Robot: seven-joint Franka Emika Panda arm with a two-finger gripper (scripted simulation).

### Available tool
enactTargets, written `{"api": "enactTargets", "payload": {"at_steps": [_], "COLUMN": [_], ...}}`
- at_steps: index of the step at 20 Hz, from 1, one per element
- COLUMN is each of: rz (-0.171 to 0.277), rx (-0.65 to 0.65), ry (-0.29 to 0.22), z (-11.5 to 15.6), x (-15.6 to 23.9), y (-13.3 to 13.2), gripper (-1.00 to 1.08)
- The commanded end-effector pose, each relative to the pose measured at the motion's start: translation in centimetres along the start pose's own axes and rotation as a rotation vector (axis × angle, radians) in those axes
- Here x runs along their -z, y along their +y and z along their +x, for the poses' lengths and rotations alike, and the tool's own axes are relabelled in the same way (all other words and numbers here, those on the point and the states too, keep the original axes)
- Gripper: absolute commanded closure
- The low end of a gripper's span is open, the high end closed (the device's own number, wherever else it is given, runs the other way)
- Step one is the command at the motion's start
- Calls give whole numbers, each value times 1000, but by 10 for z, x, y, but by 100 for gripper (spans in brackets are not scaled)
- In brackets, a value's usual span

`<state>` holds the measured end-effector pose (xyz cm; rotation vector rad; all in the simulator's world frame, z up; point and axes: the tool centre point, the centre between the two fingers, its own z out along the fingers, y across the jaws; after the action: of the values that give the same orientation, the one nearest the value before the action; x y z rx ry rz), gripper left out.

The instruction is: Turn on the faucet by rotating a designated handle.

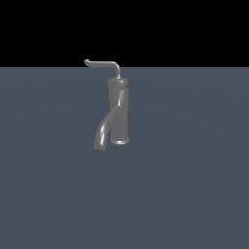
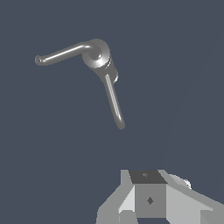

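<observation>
The faucet [image 1: 118, 109] is a dark grey glossy upright cylinder standing on a flat grey-blue floor, with a curved spout [image 1: 102, 133] bending down toward the exterior view's left. From its top rises the handle [image 1: 102, 63], a thin light-grey L-shaped rod that runs toward the exterior view's left and ends in a small upturned tip. The wrist view looks down on the faucet [image 2: 98, 54], the handle [image 2: 61, 54] and the spout [image 2: 113, 103]. My gripper [image 2: 146, 176] appears only in the wrist view, well apart from the faucet. Its fingers look closed together, with nothing between them.
The grey-blue floor [image 1: 194, 185] stretches flat all around the faucet, with a black background beyond its far edge. No other objects show in either view.
</observation>
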<state>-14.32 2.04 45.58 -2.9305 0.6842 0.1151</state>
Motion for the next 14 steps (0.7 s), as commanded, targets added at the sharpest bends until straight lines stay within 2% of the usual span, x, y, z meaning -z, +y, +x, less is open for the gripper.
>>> {"api": "enactTargets", "payload": {"at_steps": [1,14], "rz": [7,12], "rx": [-66,-410], "ry": [-6,-23], "z": [12,71], "x": [-4,-32], "y": [-8,-49], "gripper": [108,108]}}
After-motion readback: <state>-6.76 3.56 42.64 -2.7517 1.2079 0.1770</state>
